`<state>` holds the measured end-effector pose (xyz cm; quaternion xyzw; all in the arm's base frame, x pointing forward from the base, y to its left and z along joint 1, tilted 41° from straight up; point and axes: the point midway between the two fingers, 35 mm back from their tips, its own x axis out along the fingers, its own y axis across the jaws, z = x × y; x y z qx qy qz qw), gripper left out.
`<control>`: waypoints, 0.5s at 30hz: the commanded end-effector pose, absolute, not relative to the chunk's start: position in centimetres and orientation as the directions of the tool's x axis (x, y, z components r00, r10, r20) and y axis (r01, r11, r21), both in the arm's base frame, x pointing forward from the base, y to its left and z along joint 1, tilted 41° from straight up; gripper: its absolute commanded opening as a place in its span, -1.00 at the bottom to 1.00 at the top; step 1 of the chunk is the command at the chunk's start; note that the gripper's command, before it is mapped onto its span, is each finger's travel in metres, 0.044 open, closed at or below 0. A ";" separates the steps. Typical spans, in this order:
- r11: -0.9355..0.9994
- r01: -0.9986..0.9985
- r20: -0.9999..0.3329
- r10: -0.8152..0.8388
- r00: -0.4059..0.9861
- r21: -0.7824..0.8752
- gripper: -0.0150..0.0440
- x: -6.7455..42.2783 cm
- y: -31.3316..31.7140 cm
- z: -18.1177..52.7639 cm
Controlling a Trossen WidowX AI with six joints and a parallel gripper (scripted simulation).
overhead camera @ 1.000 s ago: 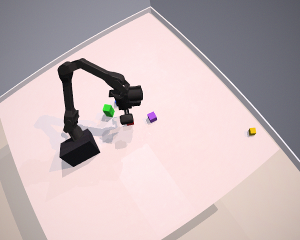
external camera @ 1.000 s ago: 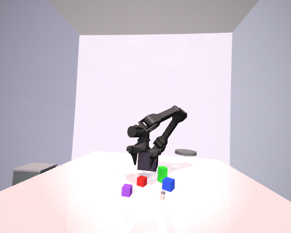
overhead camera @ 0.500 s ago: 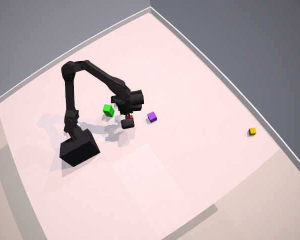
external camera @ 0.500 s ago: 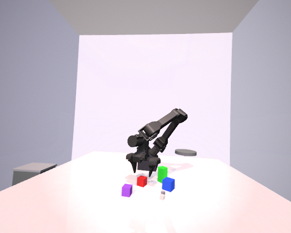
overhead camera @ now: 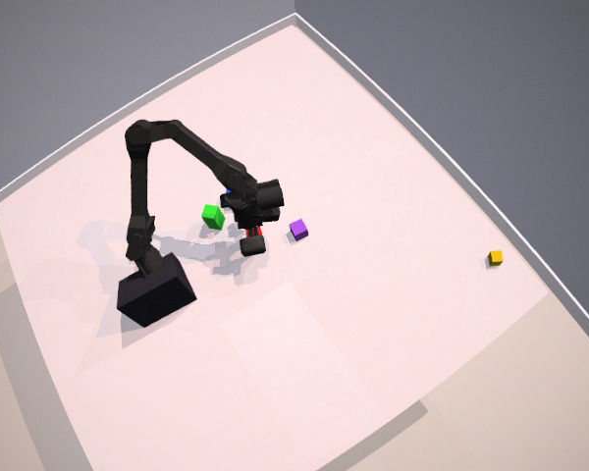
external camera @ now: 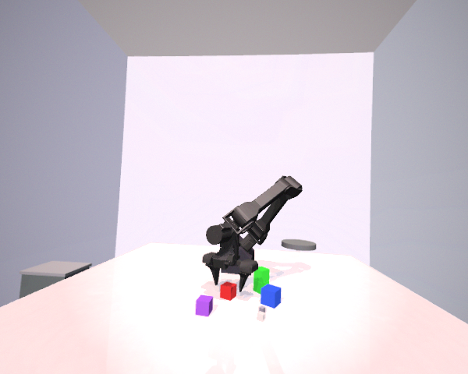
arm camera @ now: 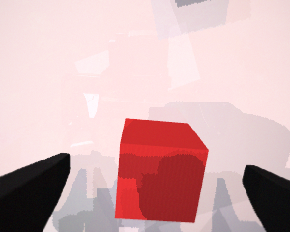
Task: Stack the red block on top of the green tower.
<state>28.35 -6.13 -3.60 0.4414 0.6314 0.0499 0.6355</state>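
Gripper (external camera: 228, 280) is wide open w/ nothing held. It hangs low, right over the red block (external camera: 228, 291), fingers pointing down. One finger (external camera: 215, 275) sits on each side of the block w/ a gap both sides, so no touch. No words or labels to read on any block or on the arm.

Wrist view: red block (arm camera: 159, 170) sits in the middle btwn the two black fingertips, well apart from both. A dark shadow falls on its near face.

Red block rests flat on the pink table (external camera: 347, 322). Green tower (external camera: 261, 279) stands upright near it, a bit behind and to the right in the exterior view. It's taller than the other blocks. Blue block (external camera: 271, 295) sits just in front of the green tower. Purple block (external camera: 203, 305) is near the red one, on the other side from the tower. A tiny white piece (external camera: 261, 312) lies just in front of the blue block.

Top view: arm (overhead camera: 183, 136) bends up and over from its black base (overhead camera: 155, 298). Its gripper (overhead camera: 253, 235) hides most of the red block (overhead camera: 257, 231). Green tower (overhead camera: 213, 216) and purple block (overhead camera: 298, 229) sit on each side of it. Yellow block (overhead camera: 495, 257) is far off, near the table edge.
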 end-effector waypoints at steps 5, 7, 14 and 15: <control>0.597 0.501 -0.753 0.630 0.191 0.626 1.00 28.4 -5.1 -4.7; 0.597 0.501 -0.753 0.630 0.191 0.627 1.00 28.4 -4.8 -4.9; 0.597 0.501 -0.752 0.631 0.191 0.627 1.00 28.5 -4.6 -5.2; 0.597 0.501 -0.752 0.631 0.191 0.627 1.00 28.5 -4.6 -5.2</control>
